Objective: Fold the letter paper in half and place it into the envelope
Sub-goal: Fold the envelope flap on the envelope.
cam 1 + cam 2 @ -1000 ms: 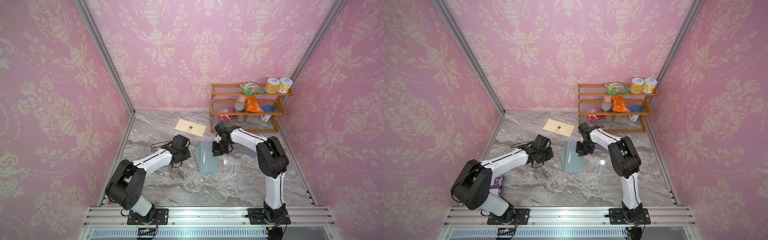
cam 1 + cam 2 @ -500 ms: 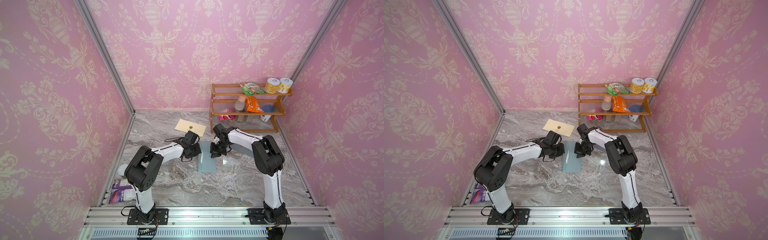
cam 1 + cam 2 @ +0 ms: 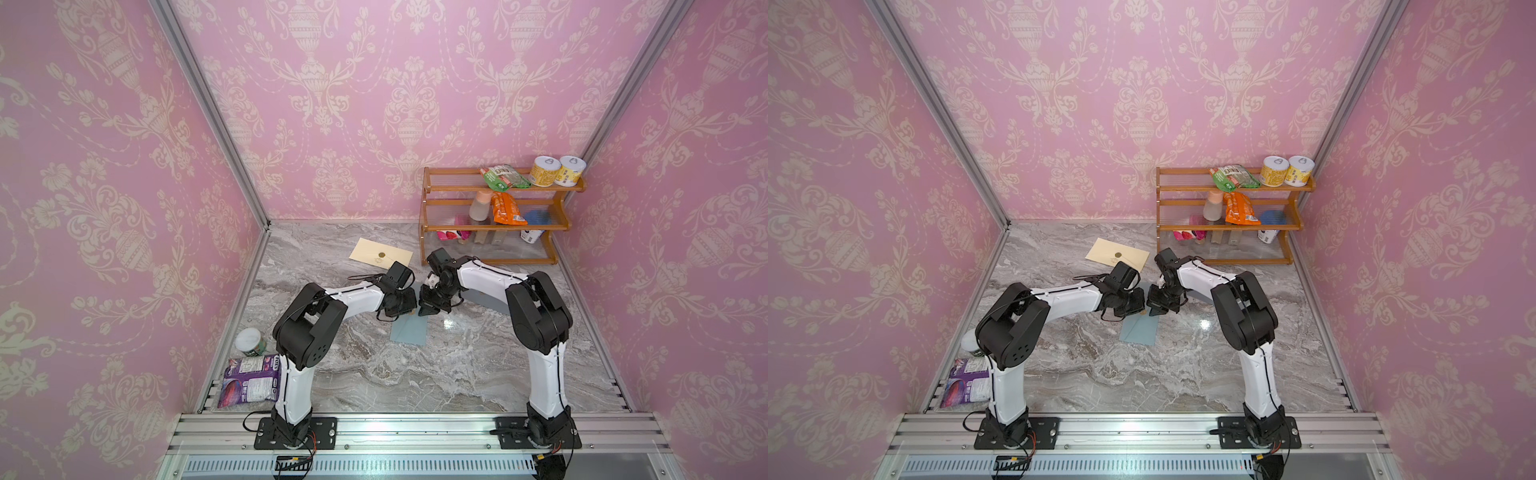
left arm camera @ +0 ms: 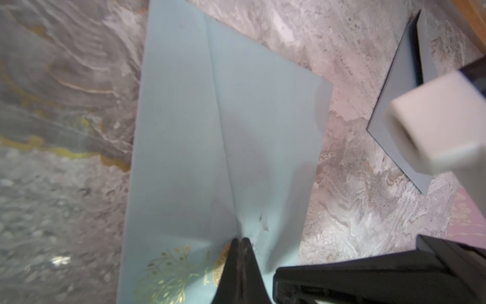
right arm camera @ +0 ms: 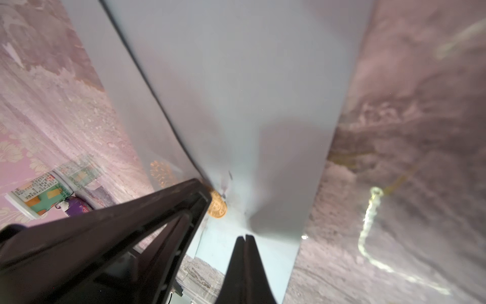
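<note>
With the left end effector point(image 4: 240, 243) and right end effector point(image 5: 246, 238) both shut at the middle of the blue envelope point(image 3: 409, 330) on the table point(image 3: 415, 374) (grey letter paper point(image 3: 488, 298) is sitting just right of it), any opposing tug is risking a ripped flap.

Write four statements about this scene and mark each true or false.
1. Both grippers stand wide open. False: the left gripper and the right gripper are shut, their tips at the blue envelope.
2. A beige envelope lies on the table beyond the grippers, apart from the blue one. True.
3. The purple bag lies beside the right arm's base. False: it lies beside the left arm's base.
4. Two yellow cans stand on the top tier of the wooden shelf. True.
</note>
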### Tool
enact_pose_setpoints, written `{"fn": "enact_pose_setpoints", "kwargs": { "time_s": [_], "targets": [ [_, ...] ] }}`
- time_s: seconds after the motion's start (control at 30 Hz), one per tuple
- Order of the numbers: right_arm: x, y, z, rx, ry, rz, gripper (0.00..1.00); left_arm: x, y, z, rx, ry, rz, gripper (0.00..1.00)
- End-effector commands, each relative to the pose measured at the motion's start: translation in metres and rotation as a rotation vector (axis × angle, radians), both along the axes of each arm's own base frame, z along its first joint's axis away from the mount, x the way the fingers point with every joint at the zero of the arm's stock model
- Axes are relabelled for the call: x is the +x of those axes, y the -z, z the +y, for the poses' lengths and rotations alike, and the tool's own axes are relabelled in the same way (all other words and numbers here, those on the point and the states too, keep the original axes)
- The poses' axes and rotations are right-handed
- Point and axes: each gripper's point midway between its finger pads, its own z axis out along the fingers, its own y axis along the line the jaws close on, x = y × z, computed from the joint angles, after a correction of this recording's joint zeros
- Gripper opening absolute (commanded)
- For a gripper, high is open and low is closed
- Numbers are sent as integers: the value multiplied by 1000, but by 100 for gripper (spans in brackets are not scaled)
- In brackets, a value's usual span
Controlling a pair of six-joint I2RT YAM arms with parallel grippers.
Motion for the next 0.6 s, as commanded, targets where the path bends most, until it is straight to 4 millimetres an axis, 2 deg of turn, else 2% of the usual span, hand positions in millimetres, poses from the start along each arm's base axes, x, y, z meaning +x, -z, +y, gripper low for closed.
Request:
{"fn": "enact_pose_setpoints", "kwargs": {
  "time_s": [0.0, 0.2, 0.37, 0.5, 0.57],
  "targets": [
    [0, -26, 10, 98, 26, -25, 0, -22, 29, 12, 56, 13, 95, 0],
    [-1, -20, 20, 133, 14, -9, 0, -26, 37, 15, 57, 1, 110, 0],
    [4, -8, 24, 118, 15, 5, 0, -25, 33, 13, 37, -17, 106, 0],
    [8, 9, 22, 81, 17, 8, 0, -21, 24, 11, 25, -27, 94, 0],
    [8, 24, 18, 47, 23, 16, 0, -19, 21, 8, 17, -25, 95, 0]
  ]
}}
